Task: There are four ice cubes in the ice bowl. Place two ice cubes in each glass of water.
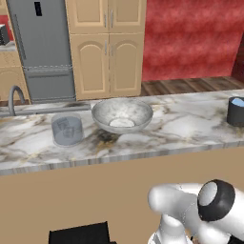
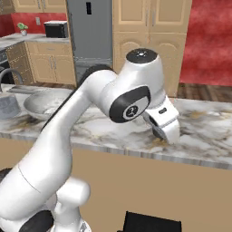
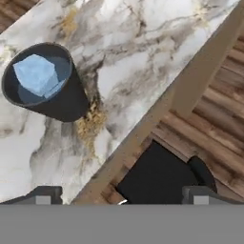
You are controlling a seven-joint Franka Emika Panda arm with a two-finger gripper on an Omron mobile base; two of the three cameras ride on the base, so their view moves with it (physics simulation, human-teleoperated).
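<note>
Tumbler (image 3: 43, 83) with ice (image 3: 36, 74) up-left of open jaws.

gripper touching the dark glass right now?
Apart. In the hand view the open gripper sits at the bottom edge, and bare marble counter separates its fingertips from the dark glass holding an ice cube.

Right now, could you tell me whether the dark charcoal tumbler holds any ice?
Yes: pale blue ice sits inside the upright dark charcoal tumbler.
</note>
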